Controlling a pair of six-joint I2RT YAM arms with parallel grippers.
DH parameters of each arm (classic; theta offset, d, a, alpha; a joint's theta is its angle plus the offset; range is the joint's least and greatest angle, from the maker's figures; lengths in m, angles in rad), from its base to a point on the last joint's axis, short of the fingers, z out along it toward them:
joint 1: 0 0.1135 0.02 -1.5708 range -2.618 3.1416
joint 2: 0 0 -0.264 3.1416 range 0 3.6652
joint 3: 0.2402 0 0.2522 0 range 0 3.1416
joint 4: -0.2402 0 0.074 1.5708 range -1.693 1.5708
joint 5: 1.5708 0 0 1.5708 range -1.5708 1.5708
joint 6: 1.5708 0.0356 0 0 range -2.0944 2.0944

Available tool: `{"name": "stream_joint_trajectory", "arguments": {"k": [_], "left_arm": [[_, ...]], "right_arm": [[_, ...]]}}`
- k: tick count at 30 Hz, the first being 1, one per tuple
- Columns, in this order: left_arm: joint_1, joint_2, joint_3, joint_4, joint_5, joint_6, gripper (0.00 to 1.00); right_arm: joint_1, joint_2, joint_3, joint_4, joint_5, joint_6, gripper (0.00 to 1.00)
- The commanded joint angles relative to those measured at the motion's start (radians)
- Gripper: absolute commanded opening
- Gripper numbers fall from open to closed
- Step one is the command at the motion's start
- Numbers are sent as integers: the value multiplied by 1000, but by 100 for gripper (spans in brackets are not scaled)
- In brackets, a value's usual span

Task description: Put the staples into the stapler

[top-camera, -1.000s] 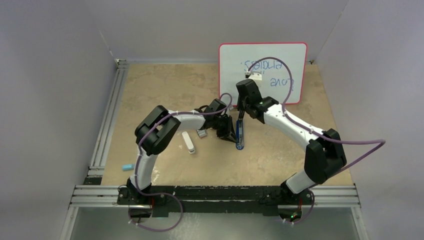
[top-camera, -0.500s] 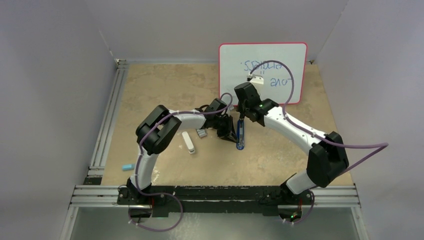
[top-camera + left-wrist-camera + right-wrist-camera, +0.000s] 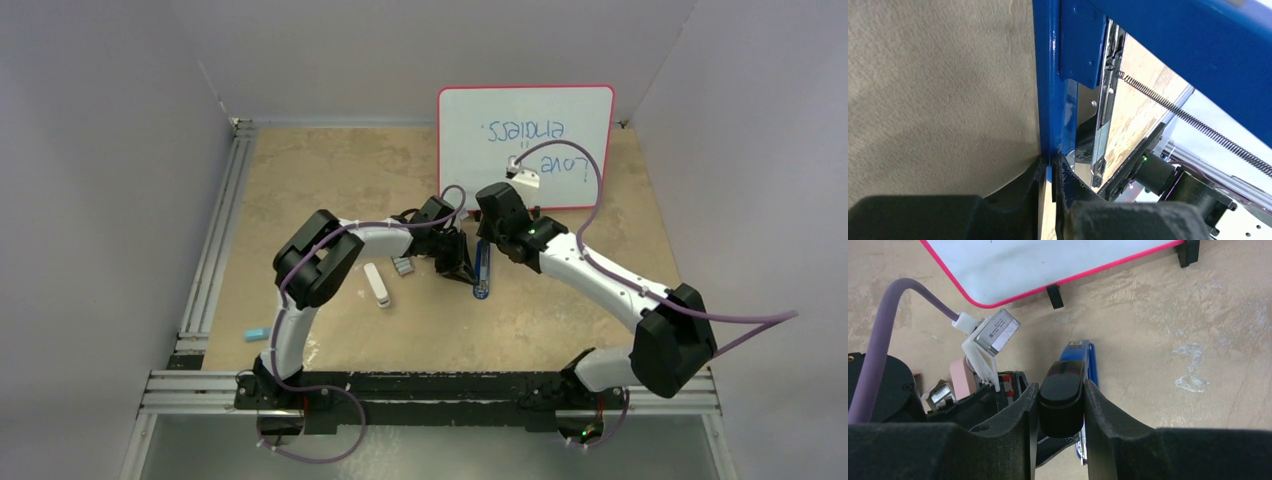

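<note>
The stapler [image 3: 482, 270], slim with a blue top, lies on the table mid-scene. My left gripper [image 3: 461, 266] is shut on its thin blue side wall [image 3: 1047, 100]. The left wrist view shows it opened, with a long spring [image 3: 1193, 122] and the metal channel [image 3: 1105, 95] exposed. My right gripper [image 3: 1060, 387] is shut on the stapler's black rounded end [image 3: 1062, 390], and blue metal [image 3: 1083, 357] shows beyond it. The staples [image 3: 403, 266] are a small grey block just left of the left gripper. They also show in the right wrist view [image 3: 942, 391].
A pink-framed whiteboard [image 3: 525, 140] stands behind the stapler. A white oblong bar [image 3: 377, 284] lies left of the staples. A light-blue piece [image 3: 257, 333] lies near the left rail. A pink piece [image 3: 962, 376] and a red-and-white box [image 3: 1006, 382] sit by the staples.
The right arm's elbow has swung right and toward the near edge, and its wrist has dropped closer to the stapler. The left arm and the stapler have barely moved.
</note>
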Motion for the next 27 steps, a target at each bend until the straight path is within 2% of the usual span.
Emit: {"name": "stream_joint_trajectory", "arguments": {"k": [1, 15, 27], "left_arm": [[-11, 70, 9, -11, -133, 22, 8], [-11, 70, 7, -15, -155, 17, 8], [-10, 48, 4, -12, -155, 10, 8]], "right_arm": [[13, 35, -62, -68, -55, 144, 8], [101, 70, -135, -65, -76, 214, 8], [109, 114, -199, -14, -86, 226, 8]]}}
